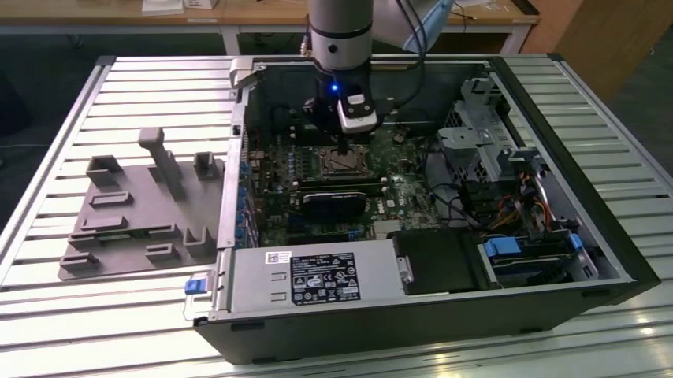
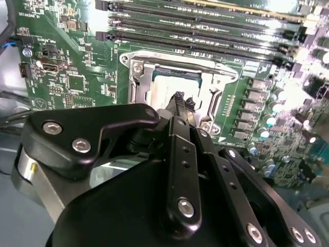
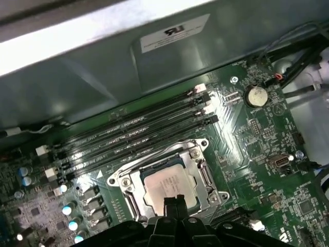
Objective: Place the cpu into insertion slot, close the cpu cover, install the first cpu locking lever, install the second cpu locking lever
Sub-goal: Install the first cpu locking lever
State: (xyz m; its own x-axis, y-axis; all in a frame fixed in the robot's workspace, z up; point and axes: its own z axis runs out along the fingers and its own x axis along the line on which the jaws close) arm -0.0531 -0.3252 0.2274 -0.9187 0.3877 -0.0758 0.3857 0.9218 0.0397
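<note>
Hovering low over the motherboard [image 3: 257, 134], my gripper [image 3: 174, 201] has its two black fingertips pressed together into one narrow point, nothing between them; the jaws are closed on air. In both wrist views that point sits just above the near edge of the cpu [image 3: 169, 185], close to it, though I cannot tell whether it touches the metal.

The cpu is a small flat square with a pale silvery-beige top, dull rather than mirror-bright. It lies flat in the insertion slot [image 3: 203, 177], directly under and just ahead of my fingertips. Around it the cpu cover [image 3: 154, 165] is down: a thin silver frame whose cut-out window lets the chip's top show through, with shiny screws at its corners. In the second wrist view the same frame [image 2: 216, 85] gleams around the chip [image 2: 169, 87], with my fingertips [image 2: 179, 100] standing over its lower edge.

Beyond the socket, away from my jaws, run four long black memory slots [image 3: 149, 128] side by side, and past them the grey wall of the computer case [image 3: 92, 77]. In the exterior view my arm reaches straight down into the open case [image 1: 589, 228], gripper [image 1: 345, 146] over the socket [image 1: 343, 161], with a grey fixture tray [image 1: 137, 213] well apart on the slatted table [image 1: 63, 142] to the exterior view's left.
</note>
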